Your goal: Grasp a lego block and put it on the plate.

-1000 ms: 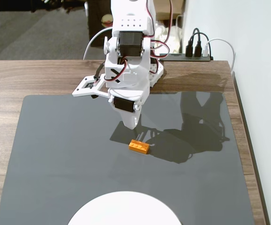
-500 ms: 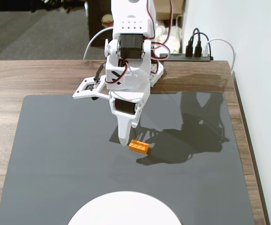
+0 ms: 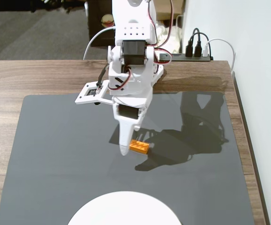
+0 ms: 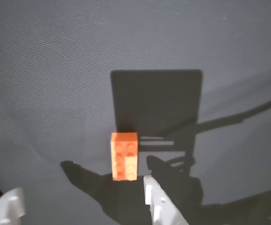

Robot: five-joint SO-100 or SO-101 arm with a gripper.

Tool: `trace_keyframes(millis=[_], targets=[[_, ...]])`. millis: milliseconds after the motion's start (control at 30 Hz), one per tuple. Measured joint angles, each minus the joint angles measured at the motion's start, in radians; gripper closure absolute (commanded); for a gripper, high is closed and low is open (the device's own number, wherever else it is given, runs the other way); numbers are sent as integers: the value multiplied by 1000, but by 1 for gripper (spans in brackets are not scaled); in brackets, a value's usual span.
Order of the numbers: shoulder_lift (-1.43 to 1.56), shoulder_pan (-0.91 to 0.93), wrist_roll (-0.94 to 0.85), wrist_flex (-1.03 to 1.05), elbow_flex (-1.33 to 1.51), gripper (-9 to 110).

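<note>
The orange lego block (image 3: 139,147) lies flat on the dark grey mat, studs up. My gripper (image 3: 130,150) points down at the mat, and its white finger (image 3: 124,143) hovers just left of the block. In the wrist view the block (image 4: 124,156) lies a little ahead of the open gripper (image 4: 81,193), beside the right fingertip (image 4: 148,183). The other finger (image 4: 11,205) is far off at the left. Nothing is held. The white plate (image 3: 124,210) lies at the near edge of the mat, partly cut off, well in front of the block.
The dark mat (image 3: 56,154) covers most of the wooden table (image 3: 4,84). A power strip with plugs (image 3: 191,56) sits at the back right beside the arm's base. The table's right edge (image 3: 248,140) runs along a white wall.
</note>
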Motion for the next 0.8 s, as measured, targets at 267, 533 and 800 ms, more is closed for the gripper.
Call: trace_keyframes(millis=[267,533,800], targets=[[-12,-34,23,-14,8,61],[-29,-38,51,-46,52,61],[-48,-14,40,-89,83,61]])
